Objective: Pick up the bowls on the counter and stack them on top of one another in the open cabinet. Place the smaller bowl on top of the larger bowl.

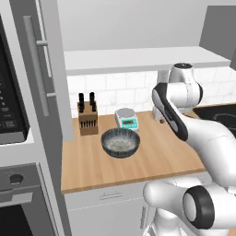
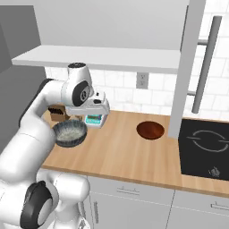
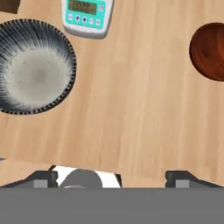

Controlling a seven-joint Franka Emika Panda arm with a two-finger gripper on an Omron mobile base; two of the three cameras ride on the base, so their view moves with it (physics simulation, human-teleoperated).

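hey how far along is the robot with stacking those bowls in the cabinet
Nothing looks done yet. The dark grey bowl and the brown bowl both sit apart on the counter, and the cabinet shelf holds neither. The gripper hovers above the counter with its jaws open and empty. Both bowls are left to pick up, larger first, brown one on top.

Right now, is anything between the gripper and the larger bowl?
Nothing visible blocks it. In the hand view the open gripper hangs above bare counter; the larger bowl sits off to one side, beside the scale.
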